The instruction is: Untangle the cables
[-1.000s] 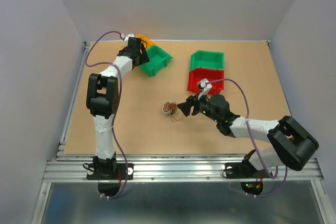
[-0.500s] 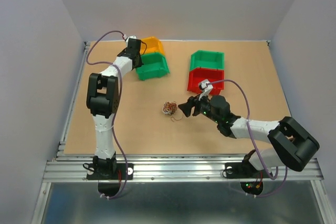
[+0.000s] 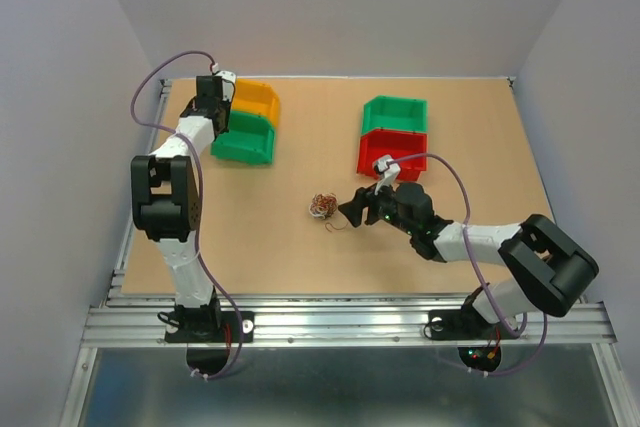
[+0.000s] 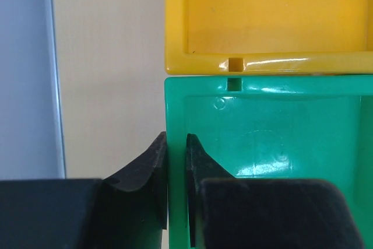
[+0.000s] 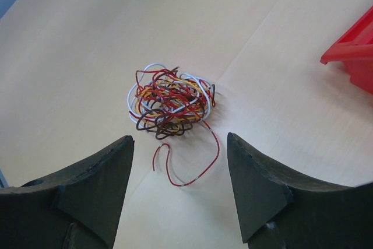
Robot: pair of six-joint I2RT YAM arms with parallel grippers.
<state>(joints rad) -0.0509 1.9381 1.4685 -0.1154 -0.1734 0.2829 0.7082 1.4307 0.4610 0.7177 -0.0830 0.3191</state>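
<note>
**Desk:** Overhead first. Where are the cables?

**Photographer:** The cables (image 3: 322, 207), a small reddish-brown wad with pale strands, lie near the middle of the bench (image 3: 260, 247), touching no bin. The right gripper (image 3: 352, 209) sits low just to their right, nose toward them.

**Desk:** And the left arm?

**Photographer:** It reaches to the far left corner. The left gripper (image 3: 214, 105) is at the left edge of a green bin (image 3: 245, 142), which stands against a yellow bin (image 3: 256, 99) behind it. Across the bench, a second green bin (image 3: 394, 113) and a red bin (image 3: 390, 154) stand together, well apart from that pair.

**Desk:** The left wrist view?

**Photographer:** The jaws stand narrow, pinched on the green bin's left wall, one finger outside and one inside. The yellow bin butts against the green one's far rim.

**Desk:** The right wrist view?

**Photographer:** The jaws are wide and hold nothing. The wad lies on the bench ahead of the two fingertips, apart from both. It shows red, brown, white and yellow strands, and one loose red strand trails back toward the gripper. A corner of the red bin shows at the right edge.
</note>
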